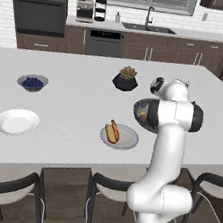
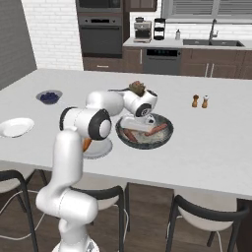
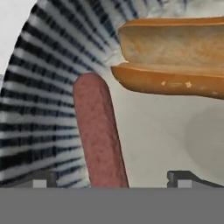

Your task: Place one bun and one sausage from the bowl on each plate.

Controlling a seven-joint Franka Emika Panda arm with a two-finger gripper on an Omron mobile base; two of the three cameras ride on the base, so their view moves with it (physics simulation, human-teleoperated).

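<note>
End effector [image 3: 111, 177] wide open, astride sausage [image 3: 98, 135] in bowl [image 3: 39, 87].

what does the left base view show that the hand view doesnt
Left base view: the whole island with a plate already holding a bun and sausage, an empty white plate, a small bowl of blueberries and a potted plant.

Hand view: a close look inside the bowl, with a sausage lying between the open gripper tips and a split bun beside it.

Both: the wide dark bowl, which in the left base view peeks out behind the arm.
</note>
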